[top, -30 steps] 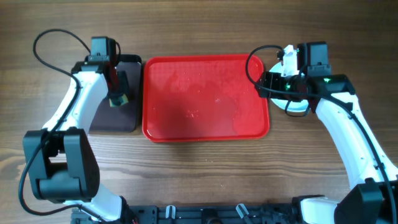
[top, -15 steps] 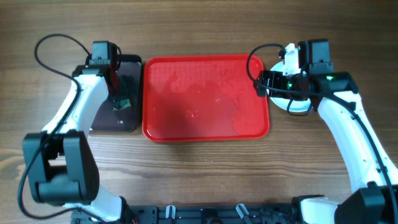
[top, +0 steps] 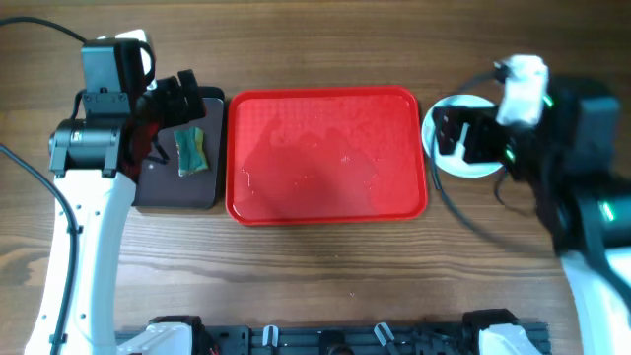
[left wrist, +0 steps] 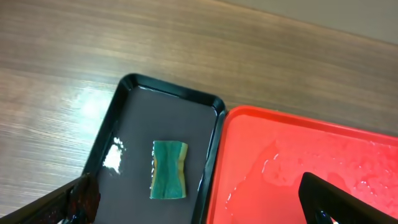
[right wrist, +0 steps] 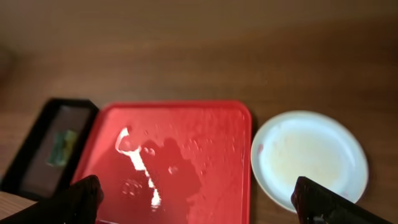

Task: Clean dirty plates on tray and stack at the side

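The red tray (top: 325,153) lies in the middle of the table, wet and with no plate on it. A white plate (top: 471,163) sits on the wood just right of it; I cannot tell whether others lie beneath. High above the plate, my right gripper (top: 455,133) is open and holds nothing. The right wrist view has the plate (right wrist: 308,155) and tray (right wrist: 180,155) far below the open gripper (right wrist: 205,205). My left gripper (top: 177,104) is open, high over the dark tray (top: 168,187). Its wrist view shows wide jaws (left wrist: 208,205) over both trays' edges.
A green and yellow sponge (top: 190,151) lies loose on the black-rimmed dark tray (left wrist: 124,143), seen also as the sponge (left wrist: 169,169) from the left wrist. Bare wooden table surrounds both trays. A dark rail runs along the front edge (top: 325,340).
Both arms have risen well above the table. The left gripper opened and let go of the sponge, which now lies on the dark tray. The right gripper opened and lifted off the plate.
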`<state>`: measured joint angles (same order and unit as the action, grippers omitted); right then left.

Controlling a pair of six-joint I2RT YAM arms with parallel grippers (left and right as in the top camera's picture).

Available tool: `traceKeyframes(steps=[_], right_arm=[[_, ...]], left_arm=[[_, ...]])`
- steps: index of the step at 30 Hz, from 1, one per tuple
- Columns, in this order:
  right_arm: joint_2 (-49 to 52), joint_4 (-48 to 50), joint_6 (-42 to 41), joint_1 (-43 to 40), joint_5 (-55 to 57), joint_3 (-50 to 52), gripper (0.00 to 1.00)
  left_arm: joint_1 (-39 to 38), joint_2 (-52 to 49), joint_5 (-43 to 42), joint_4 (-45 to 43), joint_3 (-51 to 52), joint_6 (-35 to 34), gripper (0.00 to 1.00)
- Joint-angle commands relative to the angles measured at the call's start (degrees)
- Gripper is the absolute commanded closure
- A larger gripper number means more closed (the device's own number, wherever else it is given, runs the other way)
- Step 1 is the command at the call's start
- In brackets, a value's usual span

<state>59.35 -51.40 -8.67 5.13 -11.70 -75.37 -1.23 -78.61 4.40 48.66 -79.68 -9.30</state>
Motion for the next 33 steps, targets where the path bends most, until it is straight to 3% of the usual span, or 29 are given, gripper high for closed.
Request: traceKeyframes(steps=[1, 12, 16, 23, 33], right_arm=[[-8.2, -0.1, 0.5, 0.2, 0.2, -1.5, 0.00], [-15.8, -6.4, -0.3, 0.2, 1.6, -1.1, 0.01], [-15.7, -3.5, 0.0, 0.2, 5.4, 0.2, 0.01], [-20.9, 14.9, 9.4, 0.0, 2.5, 12.2, 0.00], [-42.6, 41.7, 9.6, 0.1, -0.8, 47.2, 0.00]], left_arm=[[-0.2, -0.6, -1.4, 0.0, -0.2, -0.5, 0.00], [-0.2, -0.6, -1.4, 0.0, -0.2, -0.5, 0.00], [-0.2, -0.6, -1.4, 0.0, -0.2, -0.5, 0.00], [-0.2, -0.6, -1.4, 0.0, -0.2, -0.5, 0.00], [-0.2, -0.6, -1.4, 0.0, -0.2, -0.5, 0.00]])
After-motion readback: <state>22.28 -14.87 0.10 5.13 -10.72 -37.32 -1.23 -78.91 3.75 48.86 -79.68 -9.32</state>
